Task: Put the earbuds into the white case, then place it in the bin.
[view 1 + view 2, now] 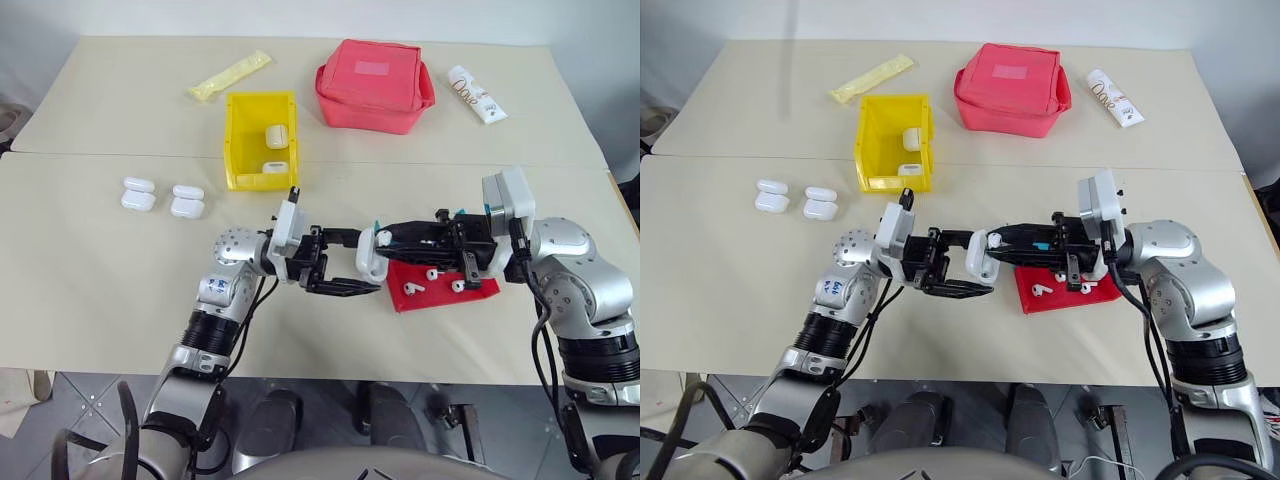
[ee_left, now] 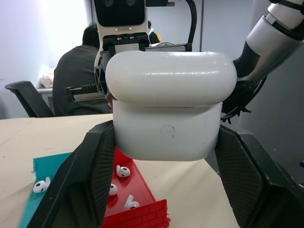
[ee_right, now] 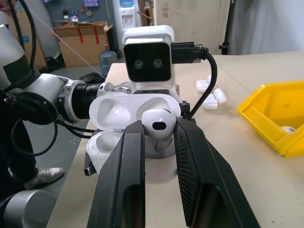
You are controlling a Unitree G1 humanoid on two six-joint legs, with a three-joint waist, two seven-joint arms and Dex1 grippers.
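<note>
**Bud meets open case above the table**

Both arms meet in front of the robot, raised over the table (image 1: 90, 300). The left gripper (image 1: 345, 276) is clamped on a white case (image 1: 372, 253), its lid swung open toward the other arm. The right gripper (image 3: 159, 130) pinches one earbud (image 3: 156, 124) between its fingers, right at the mouth of the case; I cannot tell whether the bud is already touching it.

Just below sits a red tray (image 1: 470, 293) with more buds (image 1: 412, 287) lying in it, and a teal tray (image 2: 42, 166) beside it.

The yellow bin (image 1: 238, 140) stands farther back on the table with two cases (image 1: 276, 136) inside. Two spare cases (image 1: 162, 197) lie on the robot's left. A pink pouch (image 1: 373, 85), a white tube (image 1: 476, 94) and a yellow packet (image 1: 231, 75) sit at the far side.

A person (image 2: 78, 71) sits with their back turned behind the table.
</note>
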